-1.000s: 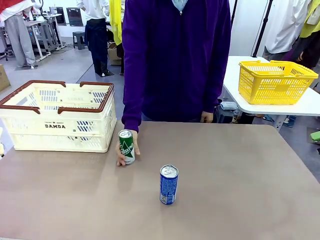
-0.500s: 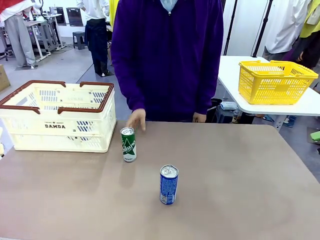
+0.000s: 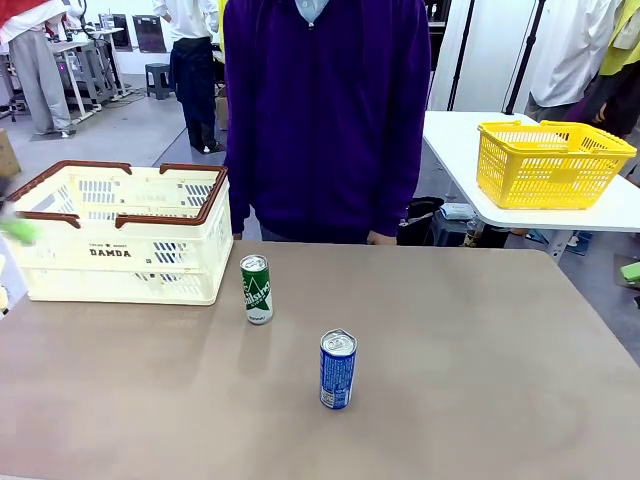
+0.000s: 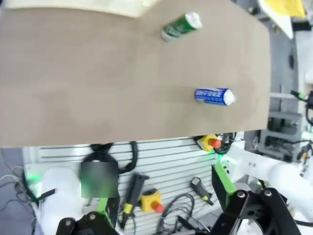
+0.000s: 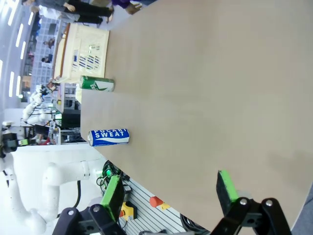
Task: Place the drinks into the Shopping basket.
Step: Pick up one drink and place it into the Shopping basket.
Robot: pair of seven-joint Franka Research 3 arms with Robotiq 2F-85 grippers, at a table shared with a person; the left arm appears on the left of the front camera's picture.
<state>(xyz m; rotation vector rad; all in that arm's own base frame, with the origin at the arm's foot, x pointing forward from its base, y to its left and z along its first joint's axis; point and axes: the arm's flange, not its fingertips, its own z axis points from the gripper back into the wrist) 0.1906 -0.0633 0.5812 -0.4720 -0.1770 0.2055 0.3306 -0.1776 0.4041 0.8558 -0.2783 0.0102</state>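
Two drinks stand upright on the brown table. The green can point(image 3: 256, 289) is just right of the Shopping basket point(image 3: 120, 235), a cream slotted crate with a brown rim. The blue can point(image 3: 337, 369) stands nearer the front, in the middle. My left gripper point(image 4: 164, 208) is open and empty, high above the table's near edge, looking down on the green can point(image 4: 181, 27) and the blue can point(image 4: 214, 96). My right gripper point(image 5: 170, 193) is also open and empty, back from the green can point(image 5: 97, 83), the blue can point(image 5: 108, 137) and the basket point(image 5: 83, 54).
A person in a purple top point(image 3: 325, 120) stands at the far edge with hands off the table. A yellow mesh basket point(image 3: 553, 160) sits on a separate white table at the back right. A blurred green pad point(image 3: 18, 230) shows at the left edge.
The person's hand let go of the green can and drew back off the table. Both cans stay put. A green blur has come in at the left edge.
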